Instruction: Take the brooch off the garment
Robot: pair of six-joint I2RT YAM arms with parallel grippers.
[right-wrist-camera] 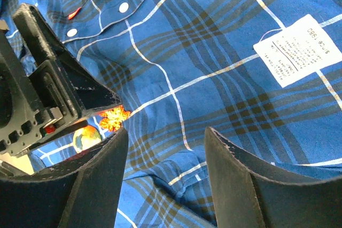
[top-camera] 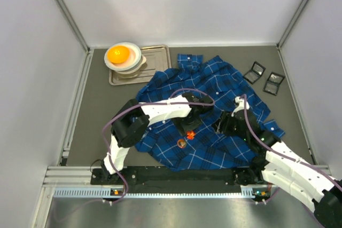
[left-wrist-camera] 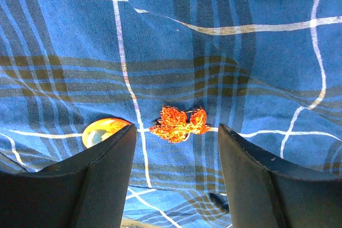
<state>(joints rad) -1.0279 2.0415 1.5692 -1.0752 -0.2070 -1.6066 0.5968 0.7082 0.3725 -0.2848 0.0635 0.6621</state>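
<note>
Top external: left gripper (top-camera: 191, 124) and right gripper (top-camera: 224, 126) low over crumpled plaid garment (top-camera: 214, 150) | Left wrist: jaws wide, empty, flanking frilly orange-red brooch (left-wrist-camera: 176, 124) on woven cloth; round glossy badge (left-wrist-camera: 100, 132) beside | Right wrist: jaws wide, empty, above fabric near white paper tag (right-wrist-camera: 299, 49)

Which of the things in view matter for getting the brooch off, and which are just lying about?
Job: dark-blue plaid button-up shirt; red-orange leaf-shaped brooch on it; open left claw over the brooch.
Lying about: round orange-gold badge beside the brooch (role unclear); metal tray with stacked pale bowls and orange ball; two black square cases.
</note>
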